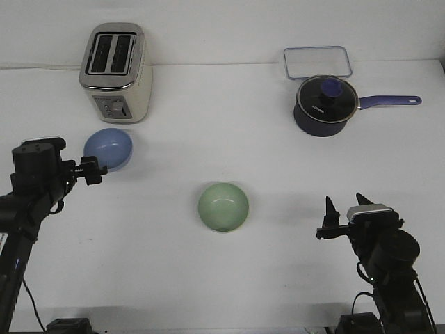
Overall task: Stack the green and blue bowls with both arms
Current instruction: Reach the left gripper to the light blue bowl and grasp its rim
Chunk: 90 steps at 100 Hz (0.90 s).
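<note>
Front view: the blue bowl (108, 148) sits toward the desk's left edge, just in front of the toaster (115, 72) that stands near the far left corner. It stands upright, its open side up, and the left gripper (95, 171) is on that side of the desk too; whether the fingers have pinched the rim I cannot tell from here. The green bowl (223, 206) stands upright and empty near the middle of the desk. The right gripper (342, 213) waits toward the near right corner, jaws apart and holding nothing, well apart from both bowls. The saucepan (327, 106) and clear lid (317, 62) sit at the far right.

The step in hand looks like picking up the blue bowl. Next, it needs a firm rim grip.
</note>
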Available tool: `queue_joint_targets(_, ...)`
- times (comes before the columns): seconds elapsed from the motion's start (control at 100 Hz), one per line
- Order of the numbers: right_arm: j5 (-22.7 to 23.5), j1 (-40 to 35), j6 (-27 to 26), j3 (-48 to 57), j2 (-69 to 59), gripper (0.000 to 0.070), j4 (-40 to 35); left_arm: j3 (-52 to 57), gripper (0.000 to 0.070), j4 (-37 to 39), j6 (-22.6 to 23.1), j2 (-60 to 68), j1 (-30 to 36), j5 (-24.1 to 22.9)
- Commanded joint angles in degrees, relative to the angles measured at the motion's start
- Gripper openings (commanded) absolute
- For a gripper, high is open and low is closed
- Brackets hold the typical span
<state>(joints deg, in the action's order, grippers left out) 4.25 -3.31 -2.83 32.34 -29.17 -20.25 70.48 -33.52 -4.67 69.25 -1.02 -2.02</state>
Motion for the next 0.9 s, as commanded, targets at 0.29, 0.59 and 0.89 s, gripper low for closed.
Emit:
queue_joint_targets(0.29, -0.22, 0.0, -0.44, 0.31, -0.13, 0.0495, 0.52, 15.69, 0.0429, -0.92, -0.52, 22.6, -5.68, 1.53)
queue_joint_targets(0.59, -0.24, 0.0, -0.44, 0.31, -0.15, 0.0495, 0.5, 21.0, 0.0428, -0.81, -0.52, 37.99, -7.54, 2.05)
queue_joint_targets(0.89, -0.24, 0.0, -0.44, 0.31, -0.13, 0.0495, 0.48, 21.03, 0.0289, -0.22, -0.59, 44.41, -7.63, 2.54)
